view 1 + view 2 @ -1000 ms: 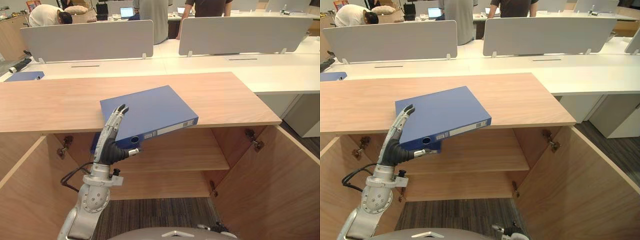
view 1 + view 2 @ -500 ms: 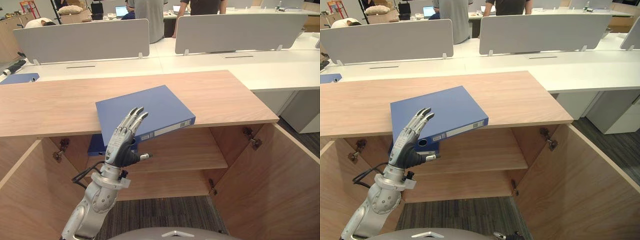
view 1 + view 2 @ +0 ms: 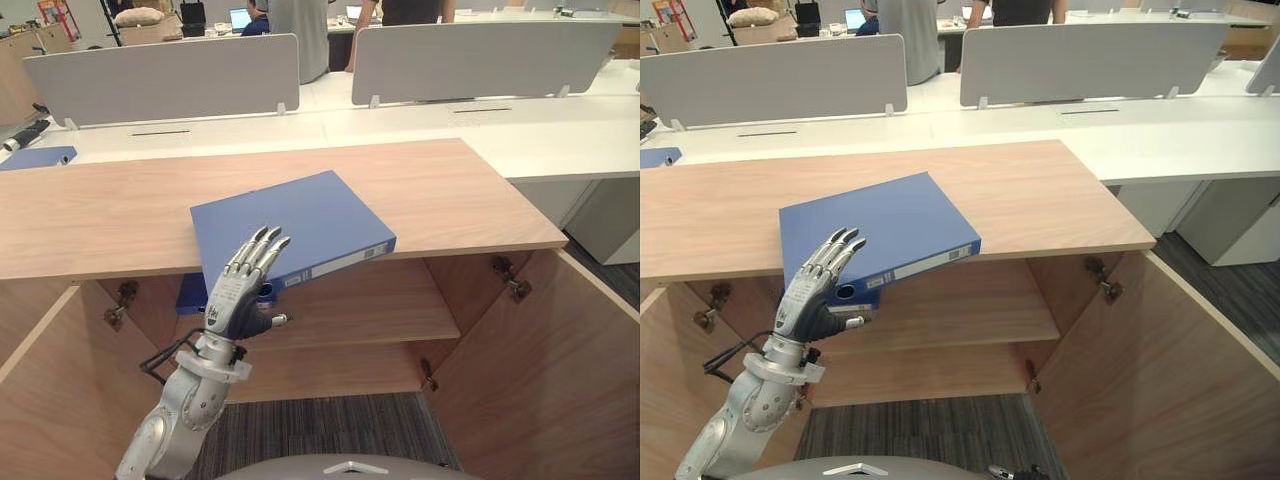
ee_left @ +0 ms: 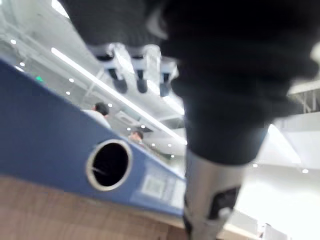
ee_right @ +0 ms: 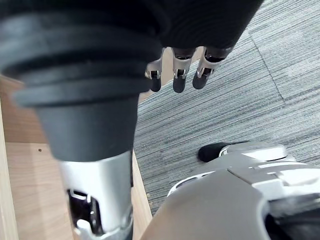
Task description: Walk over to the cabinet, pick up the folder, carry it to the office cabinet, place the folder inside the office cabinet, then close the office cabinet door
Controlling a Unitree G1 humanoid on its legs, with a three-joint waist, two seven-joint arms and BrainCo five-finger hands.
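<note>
folder [image 3: 290, 225] overhangs cabinet [image 3: 100, 215] — left hand [image 3: 232, 300] (fingers straight) by its spine.

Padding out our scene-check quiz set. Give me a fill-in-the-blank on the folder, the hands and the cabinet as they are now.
1. The folder lies on the ___ of the cabinet, one corner past the front edge.
2. The left hand, raised in front of the folder's spine, is ___ and holds nothing.
3. Both cabinet doors stand ___.
4. The right hand hangs above the grey ___.

Missing words: top; open; open; carpet.
</note>
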